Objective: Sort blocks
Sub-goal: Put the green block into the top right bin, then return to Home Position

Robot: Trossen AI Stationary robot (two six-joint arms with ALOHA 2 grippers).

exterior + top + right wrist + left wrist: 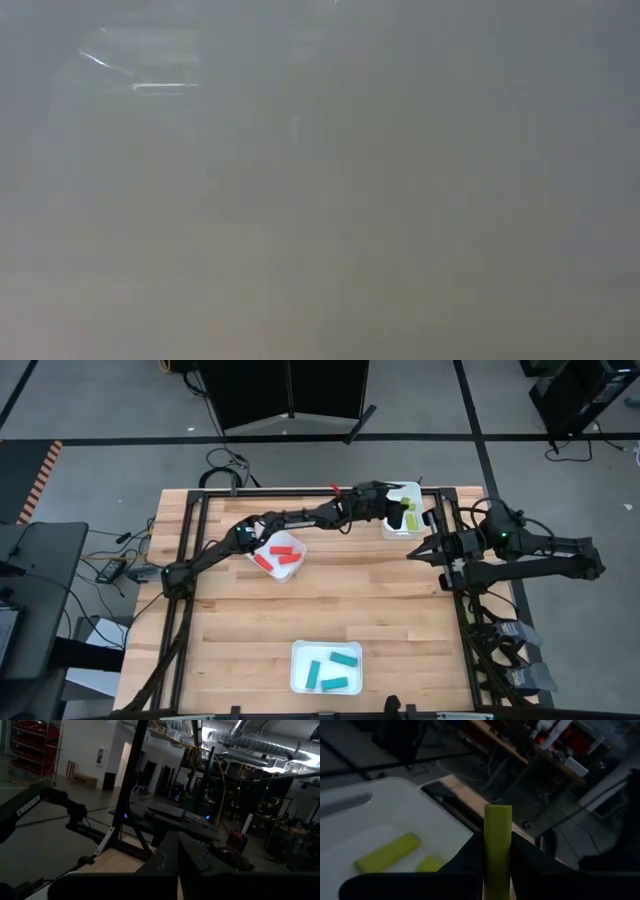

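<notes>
The left gripper (497, 865) is closed on a yellow-green block (497, 845), which stands upright between its two dark fingers (470, 857) and rises above them. In the high view this gripper (398, 506) is stretched across the table to the white tray (412, 491) at the far right corner and is over it. Two more yellow-green blocks (387, 852) lie flat inside that tray (395, 810), apart from the held one.

The right gripper (420, 552) waits near the right edge of the table (400, 610), just on the near side of the same tray. In its own wrist view the fingers (172, 850) meet with no gap, and nothing is between them.

A second white tray (277, 556) stands in the left middle of the table, partly under the left arm, with red-orange blocks (283, 551) inside. A third white tray (326, 666) is at the near edge and holds three teal blocks (345, 659), lying at different angles. The blocks are small, oblong and plain in colour. The low view is only grey haze, so it tells nothing.
</notes>
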